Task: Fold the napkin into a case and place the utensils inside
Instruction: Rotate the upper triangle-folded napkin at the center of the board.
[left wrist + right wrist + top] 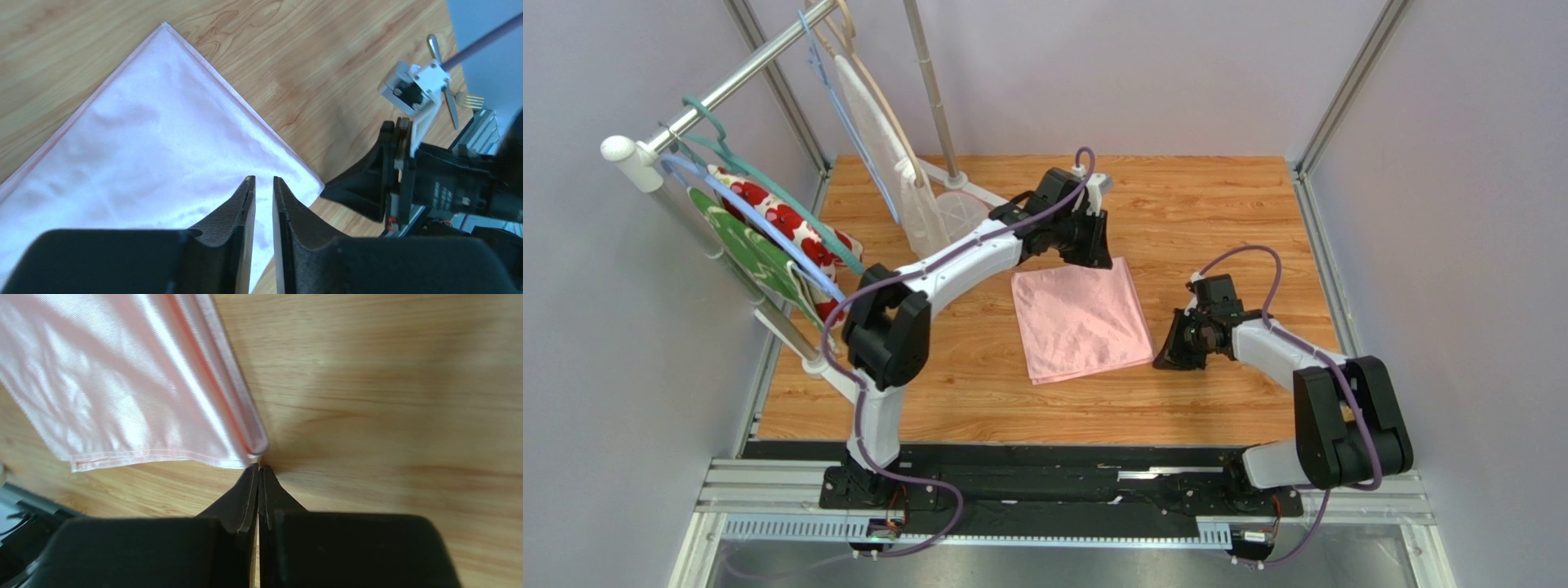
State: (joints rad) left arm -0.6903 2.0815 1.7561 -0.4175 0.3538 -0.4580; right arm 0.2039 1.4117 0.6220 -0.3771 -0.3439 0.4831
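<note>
The pink napkin [1081,321] lies flat on the wooden table, folded into a layered, roughly square shape. My left gripper [1100,254] hovers over its far corner. In the left wrist view its jaws [264,180] stand a narrow gap apart above the cloth [153,147], with nothing between them. My right gripper [1166,357] is shut and empty. In the right wrist view its tips [258,468] meet at the napkin's near right corner [153,386], where the stacked folds show. A yellowish fork [471,98] and a silver utensil [452,109] lie beyond the right arm, partly hidden; they do not show in the top view.
A clothes rack stands at the far left with hangers carrying a white cloth with red flowers [787,227], a green cloth [750,257] and a pale mesh bag [891,159]. Walls close in the table's sides. A metal rail [1063,490] runs along the near edge.
</note>
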